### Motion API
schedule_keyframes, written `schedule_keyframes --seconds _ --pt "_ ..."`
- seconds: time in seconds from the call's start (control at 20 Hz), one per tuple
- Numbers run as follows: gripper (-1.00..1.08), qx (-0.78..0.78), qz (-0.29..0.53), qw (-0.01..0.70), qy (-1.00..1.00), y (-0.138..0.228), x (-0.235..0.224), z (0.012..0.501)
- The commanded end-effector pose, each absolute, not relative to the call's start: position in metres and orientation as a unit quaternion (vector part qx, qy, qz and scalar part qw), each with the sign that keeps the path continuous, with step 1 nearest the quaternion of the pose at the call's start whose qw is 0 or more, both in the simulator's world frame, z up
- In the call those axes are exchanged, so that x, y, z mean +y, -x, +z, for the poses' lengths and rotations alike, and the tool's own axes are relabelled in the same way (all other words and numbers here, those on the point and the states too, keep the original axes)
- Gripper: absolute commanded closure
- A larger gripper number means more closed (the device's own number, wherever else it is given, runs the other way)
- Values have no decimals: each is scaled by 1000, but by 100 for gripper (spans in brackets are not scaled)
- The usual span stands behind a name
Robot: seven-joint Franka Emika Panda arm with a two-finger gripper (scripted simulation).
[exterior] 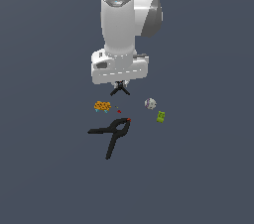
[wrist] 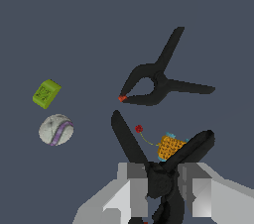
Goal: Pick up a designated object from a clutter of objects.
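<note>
The claw is clamped on the small clamp, its two grey fingers pressing the clamp's middle from either side. The clamp's two black handles splay outward past the fingers in a V. In the exterior view the small clamp hangs just under the white hand of the arm, held up off the dark floor.

Taking the large clamp as the landmark: it lies flat on the floor, handles spread, its red tip at the end nearest the held clamp. The orange block sits near it, towards the exterior view's left and beyond its red tip. A tiny red speck lies between the orange block and the large clamp's tip. The grey-white ball rests beyond the tip towards the exterior view's right, and the green block lies just beside the ball, further right. None of these touch each other, and no container is among them.
</note>
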State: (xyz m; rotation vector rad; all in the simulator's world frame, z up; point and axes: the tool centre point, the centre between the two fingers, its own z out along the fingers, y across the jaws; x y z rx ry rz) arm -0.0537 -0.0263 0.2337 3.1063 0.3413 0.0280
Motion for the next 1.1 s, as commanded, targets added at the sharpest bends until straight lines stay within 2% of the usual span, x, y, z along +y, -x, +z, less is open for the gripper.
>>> schedule_keyframes --seconds 0.0,0.6,1.05 --pt "108 109 8 8 -994 51 -5 256" --pt "108 111 3 3 -994 30 97 360" --pt "108 111 1 1 -994 17 142 407"
